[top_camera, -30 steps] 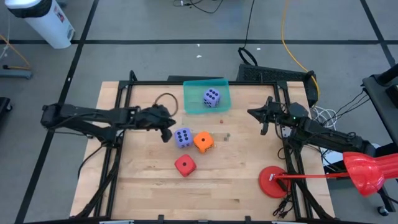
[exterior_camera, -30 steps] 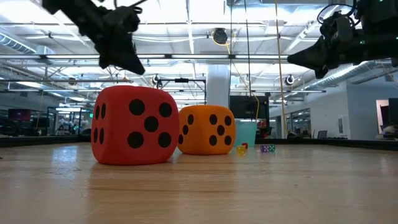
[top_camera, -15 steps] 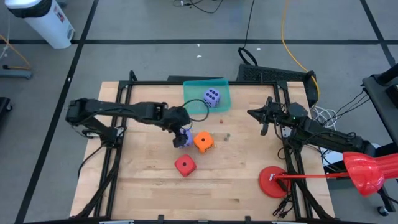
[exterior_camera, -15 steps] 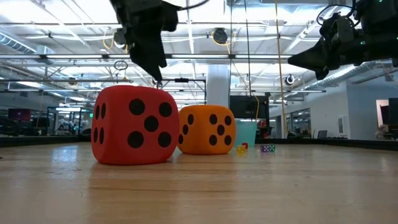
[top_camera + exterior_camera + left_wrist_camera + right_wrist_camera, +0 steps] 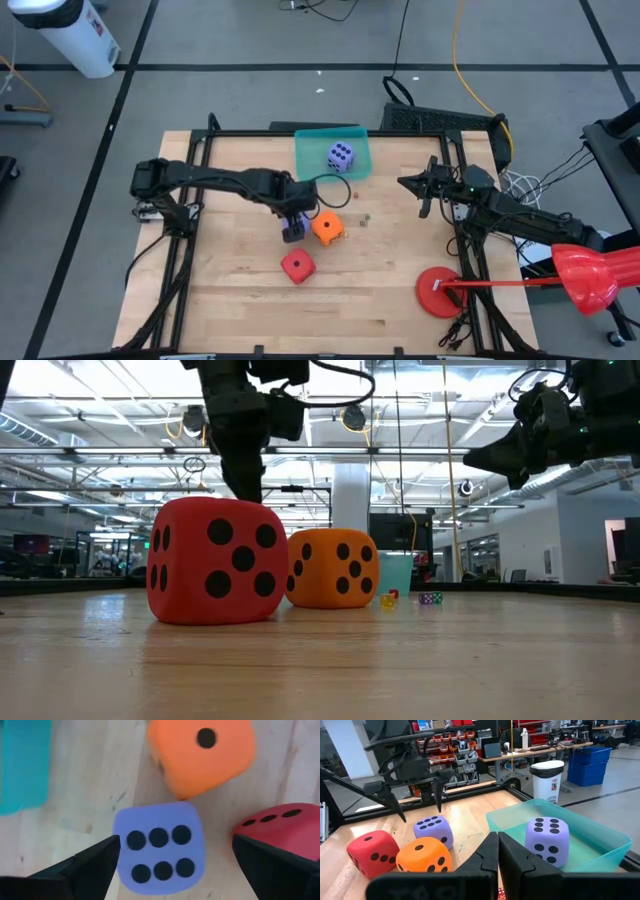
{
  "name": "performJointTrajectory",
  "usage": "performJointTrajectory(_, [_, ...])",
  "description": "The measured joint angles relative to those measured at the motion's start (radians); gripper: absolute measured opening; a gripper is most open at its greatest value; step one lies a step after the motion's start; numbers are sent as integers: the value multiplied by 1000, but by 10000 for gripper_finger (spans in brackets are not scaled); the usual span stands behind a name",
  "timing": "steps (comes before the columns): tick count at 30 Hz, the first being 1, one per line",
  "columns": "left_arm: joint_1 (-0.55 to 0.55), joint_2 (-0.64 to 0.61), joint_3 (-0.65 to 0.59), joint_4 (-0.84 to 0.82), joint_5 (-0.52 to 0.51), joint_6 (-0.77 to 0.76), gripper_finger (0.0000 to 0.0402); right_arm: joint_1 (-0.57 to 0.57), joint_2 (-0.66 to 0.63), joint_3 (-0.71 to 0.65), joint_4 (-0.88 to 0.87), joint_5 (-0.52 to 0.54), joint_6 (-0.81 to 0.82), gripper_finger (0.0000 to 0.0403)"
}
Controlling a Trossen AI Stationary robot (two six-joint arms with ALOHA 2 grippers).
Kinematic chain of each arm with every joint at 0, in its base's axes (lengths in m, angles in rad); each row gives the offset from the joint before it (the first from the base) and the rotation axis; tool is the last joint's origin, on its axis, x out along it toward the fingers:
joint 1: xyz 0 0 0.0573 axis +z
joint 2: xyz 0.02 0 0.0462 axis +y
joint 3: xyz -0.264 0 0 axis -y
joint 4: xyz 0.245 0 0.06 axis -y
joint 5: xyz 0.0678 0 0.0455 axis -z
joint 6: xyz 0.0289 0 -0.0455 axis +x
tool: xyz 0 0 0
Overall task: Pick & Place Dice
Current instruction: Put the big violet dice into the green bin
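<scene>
The left gripper (image 5: 293, 222) hangs over the middle of the table (image 5: 230, 300), fingers spread wide to either side of a purple die (image 5: 159, 848). In the left wrist view the die shows six pips up, and both dark fingers (image 5: 87, 865) stand clear of its sides, so nothing is grasped. From above, the gripper covers most of this die. The orange die (image 5: 326, 228) sits just right of it, close by the corner. The red die (image 5: 296, 265) lies nearer, a little apart from both.

The second purple die (image 5: 340, 155) rests inside the teal tray (image 5: 307, 160) at the far edge of the table, well apart from the other three.

In the low view the red die (image 5: 212, 561) fills the foreground with the orange die (image 5: 333, 568) just beside it on the right, and the left arm comes down behind them.

The right gripper (image 5: 423, 185) waits at the right side of the table, raised, its fingers (image 5: 485, 857) pressed together on nothing. A red disc (image 5: 438, 292) lies near the right near corner.
</scene>
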Motion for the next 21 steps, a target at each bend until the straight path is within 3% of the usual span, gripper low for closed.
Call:
performJointTrajectory(6, [28, 8, 0, -18, 1, -63, 398, 0, 0, 0, 0, 0, -4, 0])
performJointTrajectory(21, [43, 100, 3, -51, 51, -26, 400, 0, 0, 1, -4, -22, 3, 0])
